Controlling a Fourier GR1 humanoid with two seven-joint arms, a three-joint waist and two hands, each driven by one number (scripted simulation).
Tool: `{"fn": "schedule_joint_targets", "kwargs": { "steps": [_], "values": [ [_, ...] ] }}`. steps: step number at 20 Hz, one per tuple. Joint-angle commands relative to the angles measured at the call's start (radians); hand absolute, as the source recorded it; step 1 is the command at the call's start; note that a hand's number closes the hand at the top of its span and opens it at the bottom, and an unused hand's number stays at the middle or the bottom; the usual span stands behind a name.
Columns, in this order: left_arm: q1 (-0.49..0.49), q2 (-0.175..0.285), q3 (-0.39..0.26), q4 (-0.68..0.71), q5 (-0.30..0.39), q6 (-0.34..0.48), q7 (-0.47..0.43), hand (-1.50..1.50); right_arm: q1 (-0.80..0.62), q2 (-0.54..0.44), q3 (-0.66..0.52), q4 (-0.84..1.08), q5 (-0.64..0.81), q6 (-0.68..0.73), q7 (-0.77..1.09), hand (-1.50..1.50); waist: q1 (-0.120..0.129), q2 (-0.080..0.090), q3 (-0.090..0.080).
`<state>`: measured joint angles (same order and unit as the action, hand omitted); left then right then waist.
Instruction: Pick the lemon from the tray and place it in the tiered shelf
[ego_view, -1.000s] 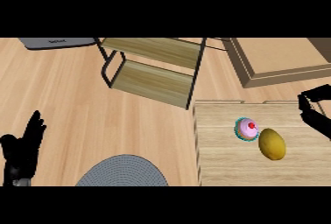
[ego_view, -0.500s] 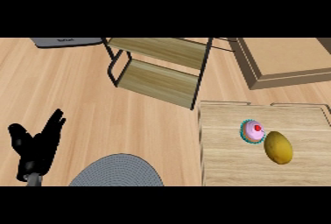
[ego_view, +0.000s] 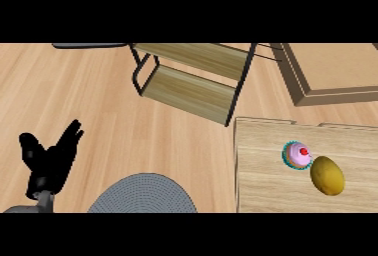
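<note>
Lemon (ego_view: 327, 175) lies untouched on the wooden tray (ego_view: 264, 142) at the right of the counter, just beside a pink-iced cupcake (ego_view: 298, 155) and so close that I cannot tell whether they touch. The tiered shelf (ego_view: 193, 90) stands well apart from it, up and to the left, with both tiers bare.

By my reckoning the pick has not begun. The left hand (ego_view: 52, 161) rests at the lower left with its fingers straight and spread, holding nothing. The right hand shows nowhere. Since the lemon is on the right side, the next move probably calls for the right hand to come in over the tray and close round the lemon without nudging the cupcake.

Counted: one lemon, one cupcake, one tray, one shelf of two tiers, one round grey mat (ego_view: 144, 196) and one hand in sight.
</note>
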<state>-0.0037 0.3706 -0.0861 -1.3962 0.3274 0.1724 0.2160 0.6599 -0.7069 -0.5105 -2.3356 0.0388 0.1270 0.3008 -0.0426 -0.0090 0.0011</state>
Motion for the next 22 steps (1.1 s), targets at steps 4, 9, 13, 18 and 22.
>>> {"fn": "schedule_joint_targets", "kwargs": {
  "steps": [4, 9, 13, 18, 22],
  "values": [
    [-0.018, -0.012, -0.015, 0.025, 0.007, -0.051, 0.026, 0.00, -0.022, -0.010, 0.113, -0.237, 0.154, -0.008, 0.443, -1.50, 0.057, 0.016, -0.004],
    [-0.055, -0.061, -0.045, 0.078, -0.028, -0.038, -0.004, 0.00, -0.141, -0.083, 0.221, -0.186, 0.253, -0.066, 0.633, -1.50, 0.076, 0.024, -0.005],
    [-0.072, -0.054, -0.038, 0.057, -0.021, -0.049, 0.019, 0.00, -0.203, -0.139, 0.318, -0.139, 0.339, -0.086, 0.742, -1.50, 0.083, 0.023, -0.004],
    [-0.084, -0.052, -0.013, 0.108, -0.028, -0.058, 0.001, 0.00, -0.297, -0.175, 0.467, -0.092, 0.365, -0.063, 0.878, -1.50, 0.062, 0.017, -0.004],
    [-0.047, -0.063, -0.032, 0.062, -0.023, -0.060, 0.038, 0.00, -0.404, -0.186, 0.616, -0.019, 0.442, -0.043, 0.952, -1.50, 0.083, 0.019, -0.004]
  ]
}}
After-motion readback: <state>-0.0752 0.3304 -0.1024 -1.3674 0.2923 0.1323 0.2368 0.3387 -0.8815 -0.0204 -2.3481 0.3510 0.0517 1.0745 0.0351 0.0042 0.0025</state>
